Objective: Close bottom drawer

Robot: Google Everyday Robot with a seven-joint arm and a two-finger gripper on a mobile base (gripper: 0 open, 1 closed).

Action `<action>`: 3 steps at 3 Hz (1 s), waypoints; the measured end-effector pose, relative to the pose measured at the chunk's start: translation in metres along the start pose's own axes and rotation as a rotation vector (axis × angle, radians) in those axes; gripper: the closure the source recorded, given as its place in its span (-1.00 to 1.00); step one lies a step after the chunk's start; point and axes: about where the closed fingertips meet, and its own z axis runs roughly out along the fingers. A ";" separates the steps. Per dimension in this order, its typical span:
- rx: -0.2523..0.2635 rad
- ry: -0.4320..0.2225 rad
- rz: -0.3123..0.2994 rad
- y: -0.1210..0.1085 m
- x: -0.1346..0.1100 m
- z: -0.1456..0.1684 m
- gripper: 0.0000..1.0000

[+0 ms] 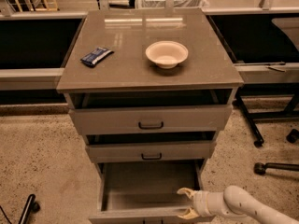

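The bottom drawer (149, 185) of the grey-taupe cabinet is pulled far out, and its grey box interior shows empty. Its front edge (135, 214) lies at the bottom of the view; only the top ends of the handle show. My gripper (188, 202) comes in from the lower right on a white arm (243, 205). Its yellowish fingers (186, 192) are spread open at the drawer's front right corner, one finger over the inside and one at the front edge.
The top drawer (150, 118) and the middle drawer (150, 151) are each slightly open. On the cabinet top lie a white bowl (167, 54) and a dark blue snack packet (96, 56). Chair wheels (259, 168) stand on the speckled floor at right.
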 end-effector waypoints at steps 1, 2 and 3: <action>-0.044 -0.024 -0.048 0.026 0.019 0.010 0.25; -0.102 -0.018 -0.091 0.054 0.036 0.016 0.72; -0.125 -0.052 -0.094 0.070 0.060 0.026 1.00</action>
